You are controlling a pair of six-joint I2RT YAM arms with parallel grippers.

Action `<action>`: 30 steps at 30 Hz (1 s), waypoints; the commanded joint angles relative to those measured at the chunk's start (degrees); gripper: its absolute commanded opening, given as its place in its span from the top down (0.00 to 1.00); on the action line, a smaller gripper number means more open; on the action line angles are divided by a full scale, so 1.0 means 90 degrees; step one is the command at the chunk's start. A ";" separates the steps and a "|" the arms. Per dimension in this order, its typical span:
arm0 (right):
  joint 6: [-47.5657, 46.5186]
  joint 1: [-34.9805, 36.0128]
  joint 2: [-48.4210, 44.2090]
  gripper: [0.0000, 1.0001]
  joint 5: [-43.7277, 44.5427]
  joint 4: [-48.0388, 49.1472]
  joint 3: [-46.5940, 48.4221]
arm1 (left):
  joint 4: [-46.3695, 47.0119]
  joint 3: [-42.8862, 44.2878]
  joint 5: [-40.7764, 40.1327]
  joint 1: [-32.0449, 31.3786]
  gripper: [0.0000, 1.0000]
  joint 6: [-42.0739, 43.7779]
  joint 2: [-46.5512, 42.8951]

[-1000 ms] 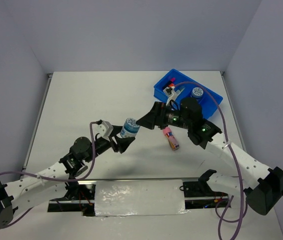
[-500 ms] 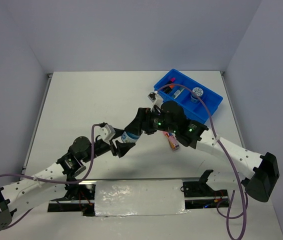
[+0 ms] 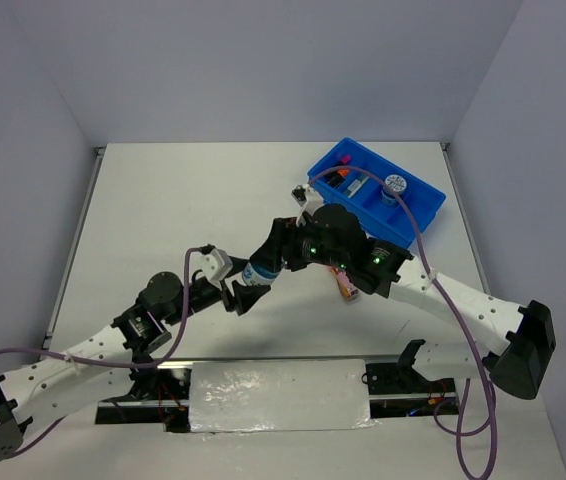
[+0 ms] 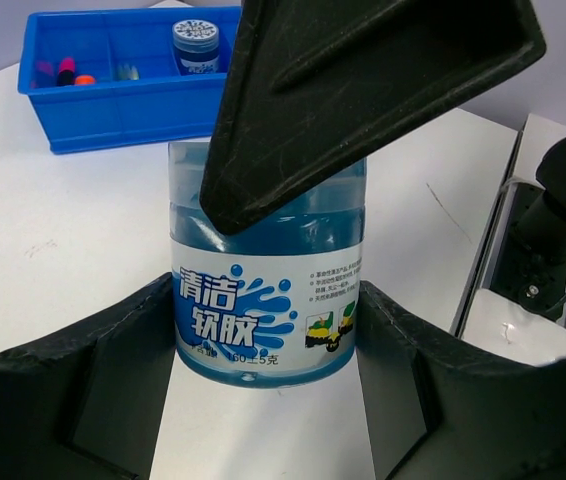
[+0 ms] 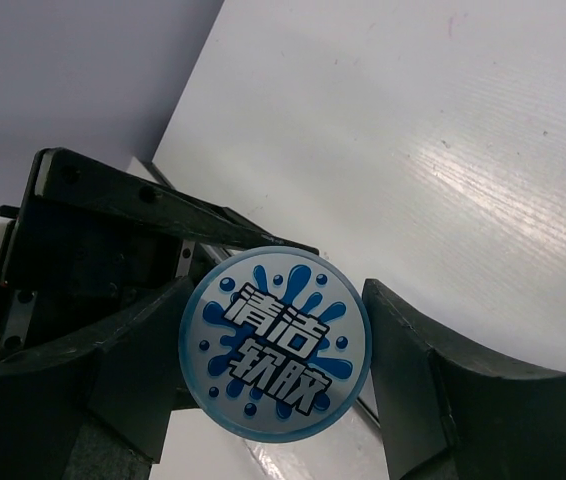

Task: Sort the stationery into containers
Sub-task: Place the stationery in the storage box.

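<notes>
Both grippers now meet mid-table. The left gripper [image 4: 268, 295] stays clamped on the round blue tub [image 3: 257, 271]; the right gripper [image 5: 275, 300], come from the blue tray [image 3: 428, 210], has closed on its lid.

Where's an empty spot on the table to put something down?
The big far-left part of the table is bare, from its left edge across to the blue tray. The middle is crowded: the left fingers and right fingers meet around the tub, and a pink tube lies beside them.
</notes>
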 commanded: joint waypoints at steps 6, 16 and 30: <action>-0.0115 -0.0266 -0.0388 1.00 0.0399 0.0514 -0.0104 | -0.0589 0.1123 -0.2017 0.0027 0.01 -0.0534 0.0296; -0.1236 -0.2658 0.0175 1.00 0.4013 0.0180 0.0296 | -0.5224 0.3241 -0.4586 0.0037 0.01 -0.3109 0.0698; -0.2186 -0.4504 0.2803 1.00 0.4133 0.0992 0.1712 | -0.6596 0.3683 -0.3190 0.0027 0.01 -0.2283 -0.0406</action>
